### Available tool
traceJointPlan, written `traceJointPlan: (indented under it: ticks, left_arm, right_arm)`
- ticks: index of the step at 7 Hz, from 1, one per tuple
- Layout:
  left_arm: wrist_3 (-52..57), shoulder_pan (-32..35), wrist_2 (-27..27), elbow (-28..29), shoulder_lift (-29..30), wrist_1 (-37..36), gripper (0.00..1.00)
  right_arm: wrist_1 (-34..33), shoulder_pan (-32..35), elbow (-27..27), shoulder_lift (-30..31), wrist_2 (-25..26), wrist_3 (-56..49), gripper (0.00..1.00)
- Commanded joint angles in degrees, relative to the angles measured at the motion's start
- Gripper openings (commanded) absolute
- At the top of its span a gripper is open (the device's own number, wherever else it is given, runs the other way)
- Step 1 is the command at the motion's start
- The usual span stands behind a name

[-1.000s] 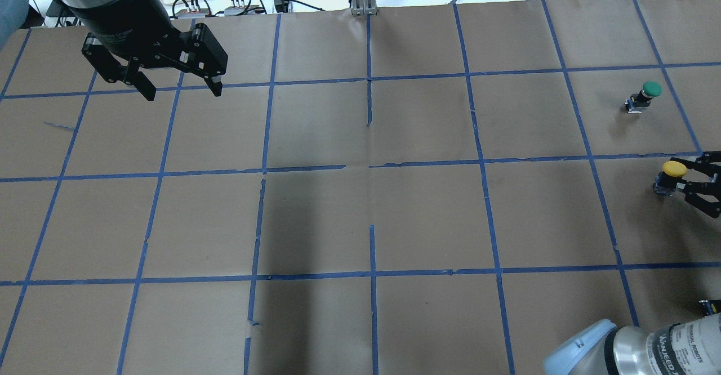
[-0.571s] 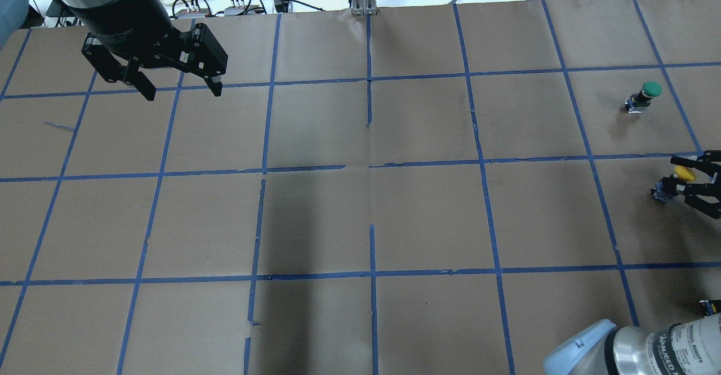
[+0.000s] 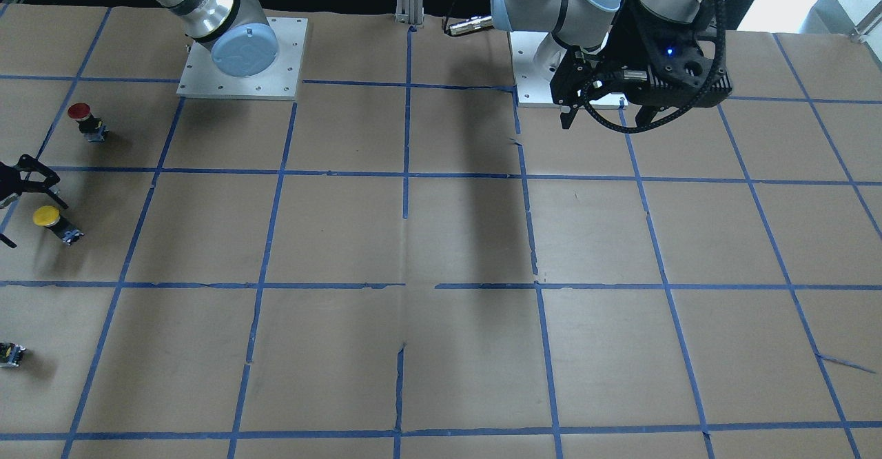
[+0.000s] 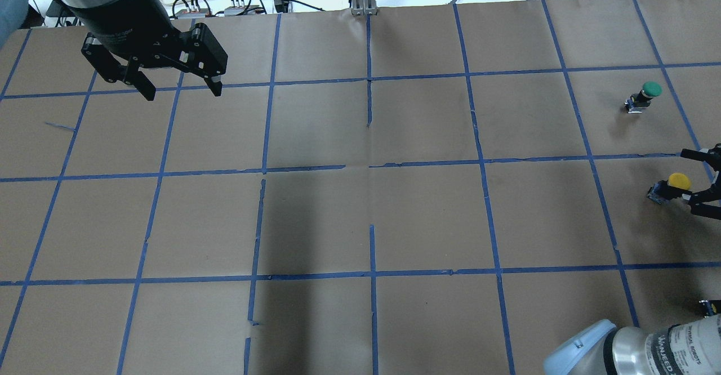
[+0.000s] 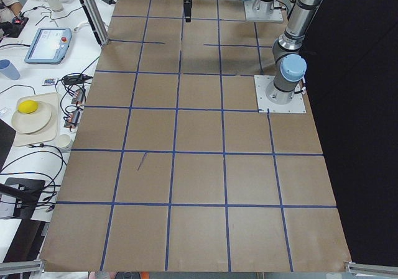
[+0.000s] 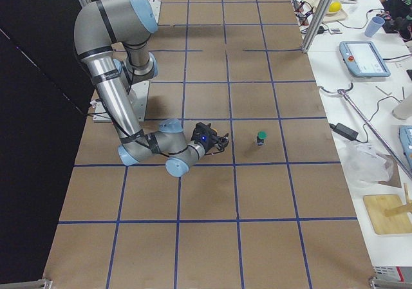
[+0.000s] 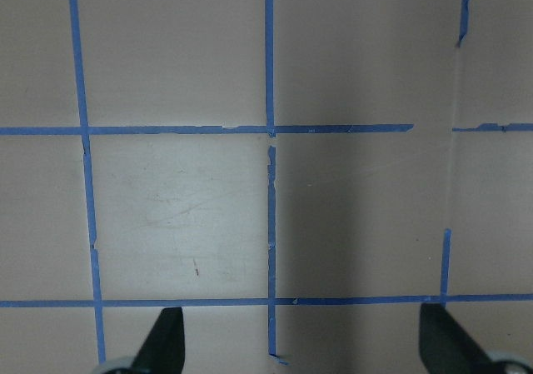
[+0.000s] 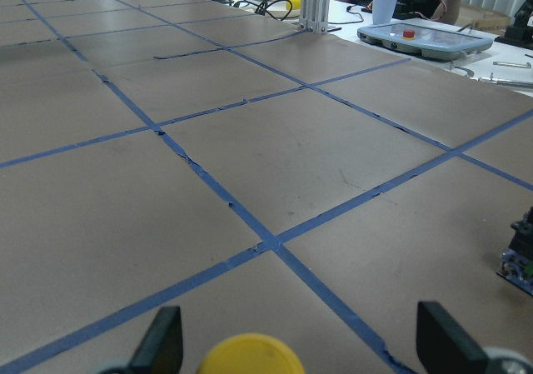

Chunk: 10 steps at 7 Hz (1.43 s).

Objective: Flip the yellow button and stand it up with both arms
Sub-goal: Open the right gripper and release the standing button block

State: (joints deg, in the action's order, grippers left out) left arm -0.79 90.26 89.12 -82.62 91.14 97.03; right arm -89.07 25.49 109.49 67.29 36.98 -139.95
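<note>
The yellow button [image 4: 678,181] stands cap up on the brown paper near the table's right edge. It also shows in the front-facing view [image 3: 47,217], and its cap shows low in the right wrist view [image 8: 250,356]. My right gripper [image 4: 687,174] is open, with one finger on each side of the button and apart from it; in the right wrist view [image 8: 304,334] both fingers stand wide of the cap. My left gripper [image 4: 180,90] is open and empty, high over the far left of the table, and its view [image 7: 301,341] holds only bare paper.
A green-capped button [image 4: 645,96] stands one square beyond the yellow one. A red-capped button [image 3: 85,119] stands nearer the robot's base. A small dark part [image 3: 10,354] lies at the front view's left edge. Blue tape marks a grid on the paper.
My right gripper has opened and let go of the yellow button, which now rests on the table slightly lower in the view. The left arm has not moved.
</note>
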Motion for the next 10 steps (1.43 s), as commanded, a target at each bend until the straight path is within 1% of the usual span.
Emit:
traceJointPlan:
  ticks: [1,2,3,4,5,6,7,8,9,10]
  left_arm:
    - [0.0,0.0,0.0,0.0,0.0,0.0,1.0]
    - [0.0,0.0,0.0,0.0,0.0,0.0,1.0]
    - [0.0,0.0,0.0,0.0,0.0,0.0,1.0]
    - [0.0,0.0,0.0,0.0,0.0,0.0,1.0]
    - [0.0,0.0,0.0,0.0,0.0,0.0,1.0]
    - [0.0,0.0,0.0,0.0,0.0,0.0,1.0]
    - [0.0,0.0,0.0,0.0,0.0,0.0,1.0]
    - [0.0,0.0,0.0,0.0,0.0,0.0,1.0]
    - [0.0,0.0,0.0,0.0,0.0,0.0,1.0]
    - [0.0,0.0,0.0,0.0,0.0,0.0,1.0]
  right_arm:
    - [-0.23,2.27,-0.24,11.05,0.03,15.5,0.99]
    - [-1.27,4.81,-0.33,17.2,0.46,32.64,0.99]
    - [-7.2,9.62,-0.94,21.87,4.38,48.65,0.99]
    - [-14.83,15.06,-3.12,22.7,10.69,69.17,0.99]
    - [-16.3,22.86,-6.01,22.63,16.23,85.65,0.99]
    - [-16.66,30.33,-8.3,21.93,22.9,101.39,0.99]
    - [-17.1,38.15,-9.89,20.79,25.84,111.12,0.99]
    - [-18.06,44.32,-11.65,18.78,34.05,118.7,0.99]
    - [-17.46,50.04,-14.45,16.76,40.39,127.65,0.99]
    - [-16.41,55.93,-16.74,15.17,44.02,138.18,0.99]
